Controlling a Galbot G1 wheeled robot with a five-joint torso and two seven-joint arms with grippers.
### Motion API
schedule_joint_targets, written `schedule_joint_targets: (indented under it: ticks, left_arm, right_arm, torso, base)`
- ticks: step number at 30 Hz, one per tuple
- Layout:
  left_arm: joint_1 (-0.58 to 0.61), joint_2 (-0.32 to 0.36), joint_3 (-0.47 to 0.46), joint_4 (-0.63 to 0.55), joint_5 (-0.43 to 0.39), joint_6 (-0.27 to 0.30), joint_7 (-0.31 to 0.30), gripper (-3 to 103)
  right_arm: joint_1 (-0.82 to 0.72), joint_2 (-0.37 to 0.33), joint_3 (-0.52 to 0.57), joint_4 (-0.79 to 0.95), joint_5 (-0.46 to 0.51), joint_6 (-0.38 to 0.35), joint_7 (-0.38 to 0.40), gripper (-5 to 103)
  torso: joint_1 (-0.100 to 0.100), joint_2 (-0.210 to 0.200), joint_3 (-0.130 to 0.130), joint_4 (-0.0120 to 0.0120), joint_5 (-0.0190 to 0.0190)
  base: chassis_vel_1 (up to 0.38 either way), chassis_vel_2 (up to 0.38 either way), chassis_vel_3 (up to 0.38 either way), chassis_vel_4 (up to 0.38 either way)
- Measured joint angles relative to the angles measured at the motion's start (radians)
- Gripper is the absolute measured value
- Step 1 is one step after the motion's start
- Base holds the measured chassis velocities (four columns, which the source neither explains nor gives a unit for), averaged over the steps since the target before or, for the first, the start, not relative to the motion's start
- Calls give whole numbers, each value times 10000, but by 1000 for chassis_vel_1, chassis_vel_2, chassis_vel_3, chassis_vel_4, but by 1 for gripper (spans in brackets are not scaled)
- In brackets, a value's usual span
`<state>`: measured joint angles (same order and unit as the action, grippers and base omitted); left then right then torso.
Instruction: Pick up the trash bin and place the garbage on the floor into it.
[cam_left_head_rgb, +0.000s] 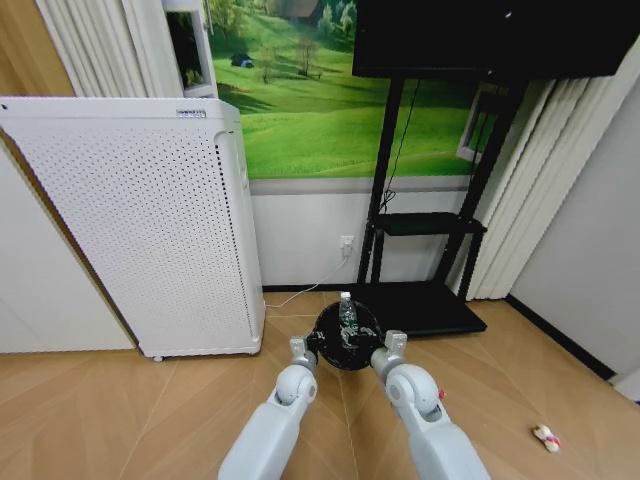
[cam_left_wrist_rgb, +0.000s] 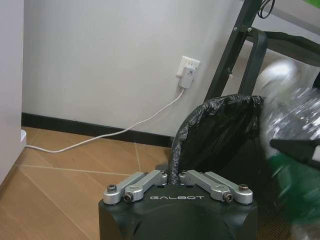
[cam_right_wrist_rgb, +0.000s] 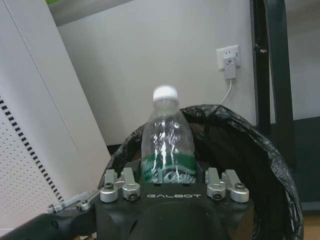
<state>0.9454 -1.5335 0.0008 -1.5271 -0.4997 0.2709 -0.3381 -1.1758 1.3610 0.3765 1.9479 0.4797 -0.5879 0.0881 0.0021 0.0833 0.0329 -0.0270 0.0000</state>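
Tan herringbone wood floor (cam_left_head_rgb: 150, 400). Tall white perforated appliance (cam_left_head_rgb: 140, 220) at left, black TV stand (cam_left_head_rgb: 420, 250) w/ shelf, green meadow mural (cam_left_head_rgb: 300, 100), wall outlet (cam_left_head_rgb: 346, 243).

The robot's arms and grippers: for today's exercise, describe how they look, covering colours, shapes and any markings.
Both arms are smooth, rounded pale grey-white shells, tapering toward the wrists. The right arm carries a small red spot near its wrist. The left gripper and the right gripper each have a matte black body with "GALBOT" printed in pale letters, and silver metal linkage bars fastened with dark screws. No loose cables show on them.
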Motion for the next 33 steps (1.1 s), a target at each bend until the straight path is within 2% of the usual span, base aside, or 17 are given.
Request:
schedule_joint_targets:
  ticks: [3,5,6,7,8,10,13,15,18,20,21,22,23,33]
  left_arm:
    - [23,25,-14,-49,-4,0,15,4]
    - [29,31,-18,-57,-7,1,19,4]
    - [33,36,-20,-64,-8,1,24,4]
    - [36,40,-22,-71,-8,2,25,4]
    - [36,40,-22,-71,-8,2,25,4]
    - [53,88,-63,-120,-5,4,49,4]
    - [134,468,-265,-481,209,7,116,4]
    - [310,1073,-626,-995,687,2,453,4]
    - [395,1301,-807,-1199,824,1,610,4]
    - [668,1820,-1307,-1760,957,-1,972,4]
    - [668,1820,-1307,-1760,957,-1,972,4]
    - [794,2001,-1467,-1948,961,-3,1093,4]
    - [874,2070,-1529,-2049,987,-7,1166,4]
    - [1369,2101,-1641,-2518,1369,-93,1446,4]
  right_arm:
    - [-21,8,-13,-51,-49,45,-47,68]
    - [-23,11,-15,-60,-51,54,-54,68]
    - [-24,11,-15,-65,-53,58,-59,79]
    - [-24,11,-15,-68,-54,60,-62,85]
    - [-24,11,-15,-68,-54,60,-62,85]
    - [-27,32,74,-62,-106,193,-72,95]
    - [-282,86,657,484,-116,469,186,100]
    - [-631,65,1096,787,-142,705,576,100]
    - [-751,64,1245,798,-184,812,711,100]
    - [-963,83,1715,603,-368,966,966,100]
    - [-963,83,1715,603,-368,966,966,100]
    - [-962,97,1968,281,-708,1028,998,100]
    - [-923,99,2104,90,-885,1066,969,100]
    - [-774,114,2236,-286,-892,1029,723,100]
  torso:
    - [-1,0,0,0,-1]
    - [0,0,0,0,-1]
    - [0,0,0,0,-1]
    - [0,0,0,0,-1]
    - [0,0,0,0,-1]
    - [0,0,0,0,-1]
    - [-1,0,0,-2,-4]
    - [0,0,-1,-2,-4]
    - [-1,0,-1,-1,-2]
    - [-1,1,-2,3,-1]
    - [-1,1,-2,3,-1]
    - [-1,0,-2,4,-1]
    - [-1,0,-2,-2,-1]
    - [-2,0,-1,1,-1]
  base:
    - [0,0,0,0]
    - [0,0,0,0]
    - [0,0,0,0]
    - [0,0,0,0]
    - [0,0,0,0]
    - [0,0,0,0]
    - [0,0,0,0]
    - [0,0,0,0]
    - [0,0,0,0]
    - [0,0,0,0]
    - [0,0,0,0]
    - [0,0,0,0]
    - [0,0,0,0]
    - [-19,-16,21,15]
